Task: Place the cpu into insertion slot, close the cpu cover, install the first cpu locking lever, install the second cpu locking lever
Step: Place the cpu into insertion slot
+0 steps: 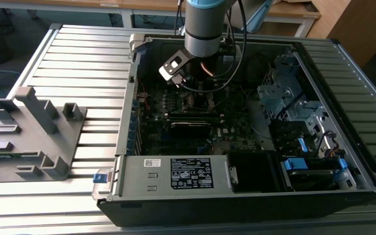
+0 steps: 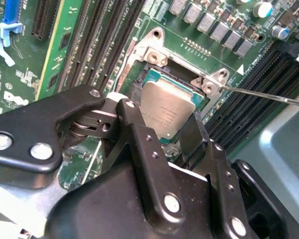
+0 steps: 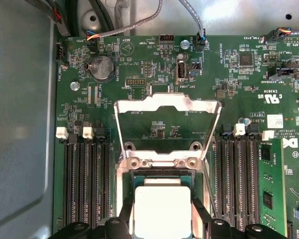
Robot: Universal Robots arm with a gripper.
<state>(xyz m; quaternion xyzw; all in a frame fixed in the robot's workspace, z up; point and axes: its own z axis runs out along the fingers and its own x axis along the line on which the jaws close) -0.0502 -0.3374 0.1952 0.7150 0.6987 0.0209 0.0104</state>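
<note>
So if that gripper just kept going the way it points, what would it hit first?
Most likely the slot. The gripper points down at it with the cpu between its fingers, so the cpu would touch first. The gap left is hard to judge.

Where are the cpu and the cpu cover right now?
cpu (image 3: 162, 209), first wrist view, middle of its silver top.
cpu cover (image 3: 167, 102), first wrist view, outer bar of the open frame.

Setting: robotics lab or workshop. Evidence in the exterior view: slatted aluminium worktop (image 1: 83, 63) carrying an opened computer case (image 1: 240, 213); robot arm (image 1: 204, 29) reaching into it; grey plastic fixture (image 1: 35, 137) beside the case; wooden desks (image 1: 299, 11) behind.
</note>
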